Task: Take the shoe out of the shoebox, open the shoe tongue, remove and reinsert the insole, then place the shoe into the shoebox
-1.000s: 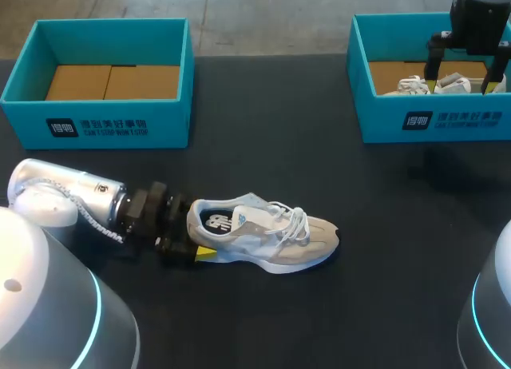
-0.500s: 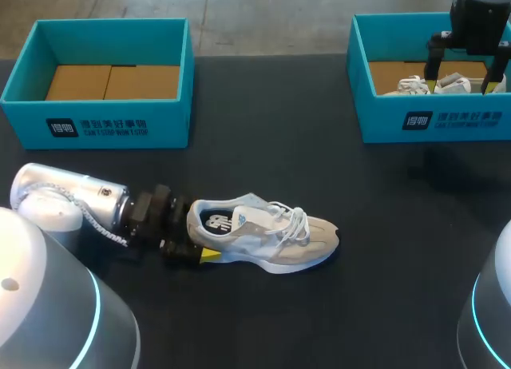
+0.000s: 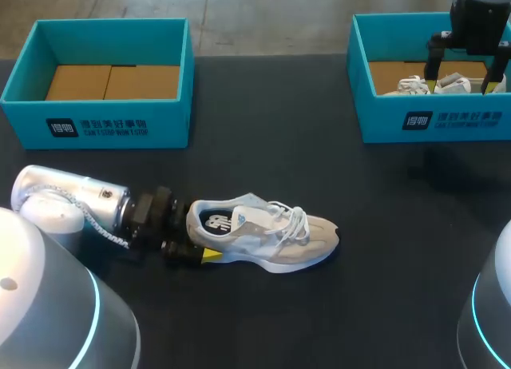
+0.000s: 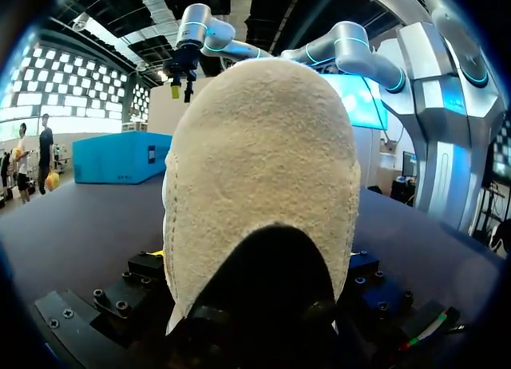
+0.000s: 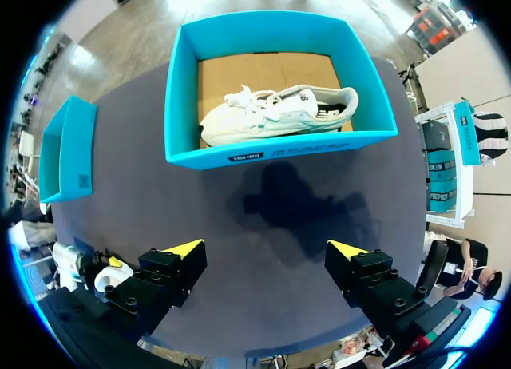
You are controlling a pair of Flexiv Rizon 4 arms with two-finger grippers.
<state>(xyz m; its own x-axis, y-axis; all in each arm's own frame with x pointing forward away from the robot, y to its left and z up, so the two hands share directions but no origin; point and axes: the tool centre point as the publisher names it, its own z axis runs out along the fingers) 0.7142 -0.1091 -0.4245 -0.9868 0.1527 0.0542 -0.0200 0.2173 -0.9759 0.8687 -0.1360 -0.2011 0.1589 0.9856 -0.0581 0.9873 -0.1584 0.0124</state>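
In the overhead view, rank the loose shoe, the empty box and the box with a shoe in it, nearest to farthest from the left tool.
1. Loose shoe, its heel at the left tool.
2. Empty box, back left.
3. Box holding a shoe, back right.

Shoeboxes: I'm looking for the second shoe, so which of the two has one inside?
The right shoebox, below the right gripper: a white shoe lies in it. The left shoebox has none.
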